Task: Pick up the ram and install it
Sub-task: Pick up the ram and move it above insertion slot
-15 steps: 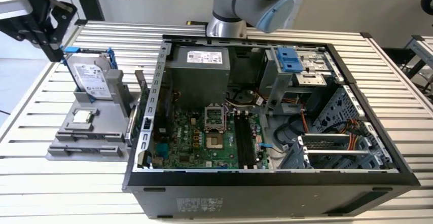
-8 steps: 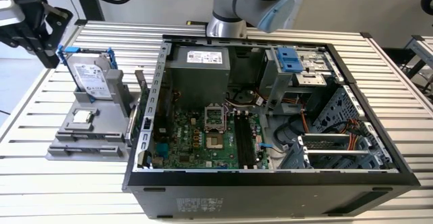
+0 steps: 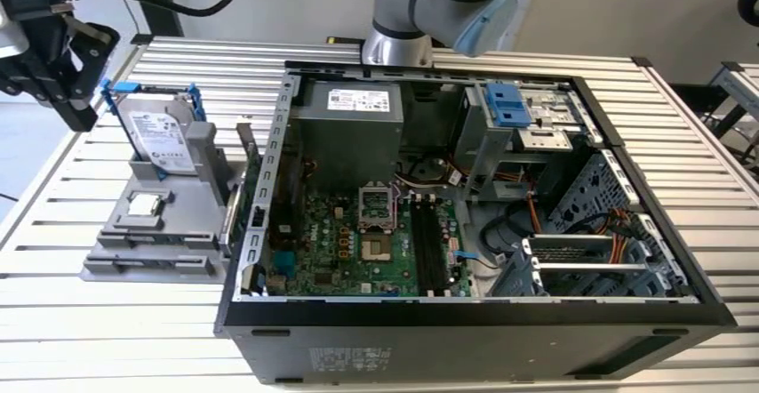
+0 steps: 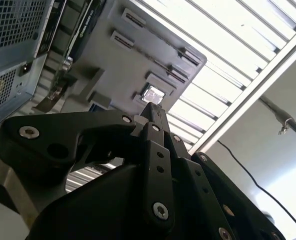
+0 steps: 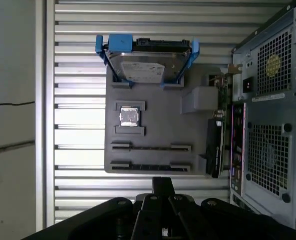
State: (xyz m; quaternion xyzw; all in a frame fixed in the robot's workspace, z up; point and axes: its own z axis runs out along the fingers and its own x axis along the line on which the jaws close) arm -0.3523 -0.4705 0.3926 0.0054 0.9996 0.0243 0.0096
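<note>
The ram (image 5: 150, 166) is showing edge-on as a thin, dark bluish-grey line, standing in a slot of the grey holder (image 5: 157, 125) (near the small square chip (image 5: 129, 117)) on the slatted tabletop (image 5: 78, 150). The gripper (image 5: 162, 183) is hovering above, its fingers pressing together, empty.

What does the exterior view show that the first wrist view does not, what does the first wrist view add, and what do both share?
Exterior view: the inside of the open case, with the motherboard and its black slots.
First wrist view: the case's rear panel with its vent grilles.
Shared: the grey tray, the hard drive in its blue bracket, the square chip, and the gripper near the tray.
</note>
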